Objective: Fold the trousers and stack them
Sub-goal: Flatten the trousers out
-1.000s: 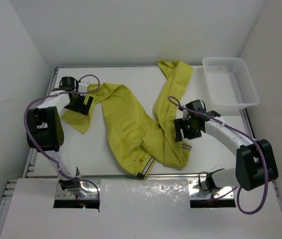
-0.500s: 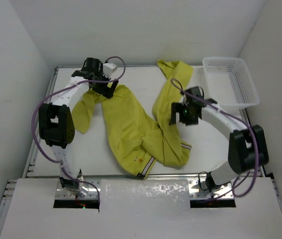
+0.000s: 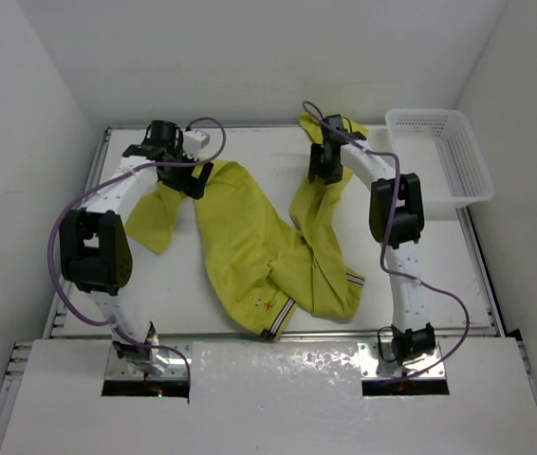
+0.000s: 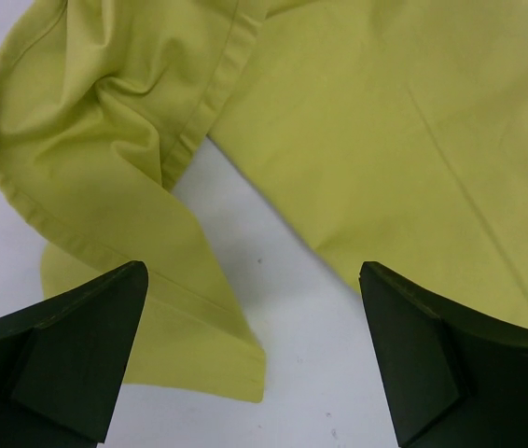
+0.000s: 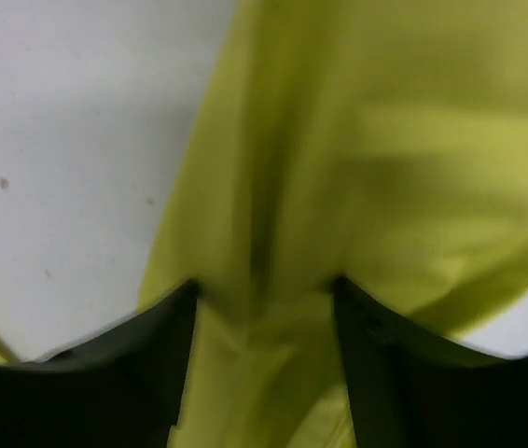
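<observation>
Right wrist blur hides whether right fingers [image 5: 115, 383] grip trousers [image 5: 339, 140]; left fingers [image 4: 68, 345] spread empty.

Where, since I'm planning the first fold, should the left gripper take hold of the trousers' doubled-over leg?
Probably the hemmed cuff of the trousers, coming straight down from above: it lies flat, doubled over, its edge free on the table just under the open left gripper.

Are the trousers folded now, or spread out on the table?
Spread out, not folded. The trousers lie flat but crumpled, their two legs splayed apart toward the far side.
</observation>
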